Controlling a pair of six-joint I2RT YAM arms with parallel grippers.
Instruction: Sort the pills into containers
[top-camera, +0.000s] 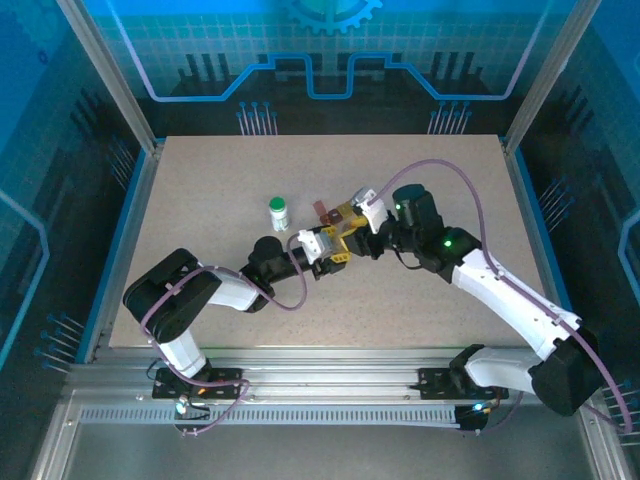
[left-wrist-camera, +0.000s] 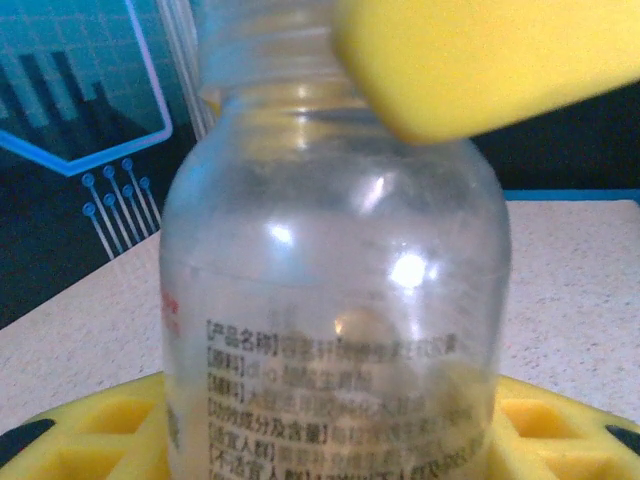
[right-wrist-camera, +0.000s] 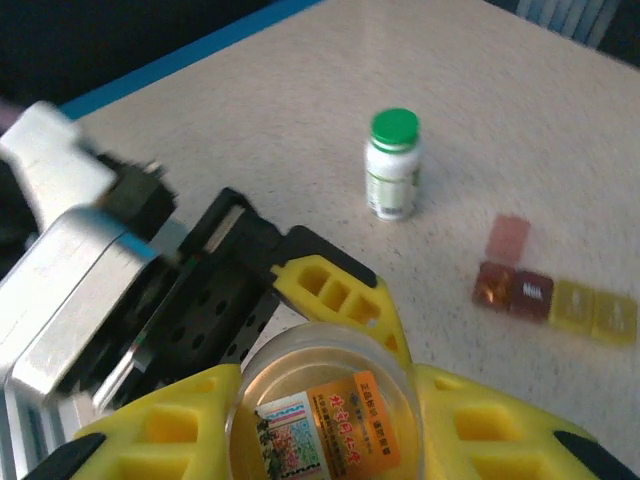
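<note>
A clear glass bottle (left-wrist-camera: 335, 300) with its cap on stands upright between both grippers. My left gripper (left-wrist-camera: 330, 440) is shut on its lower body, yellow fingers (left-wrist-camera: 90, 430) on either side. My right gripper (right-wrist-camera: 325, 420) is shut around the bottle's cap from above. One pale round pill (left-wrist-camera: 365, 325) shows dimly through the glass. The dark red container (right-wrist-camera: 512, 290) and the yellow container (right-wrist-camera: 595, 312) lie side by side on the table, right of the bottle. In the top view the grippers (top-camera: 322, 245) (top-camera: 356, 222) meet mid-table.
A white bottle with a green cap (right-wrist-camera: 392, 165) stands upright behind the grippers, left of the containers, also in the top view (top-camera: 279, 211). A flat pink piece (right-wrist-camera: 508, 236) lies just beyond the dark red container. The speckled tabletop (top-camera: 200, 190) has blue edges.
</note>
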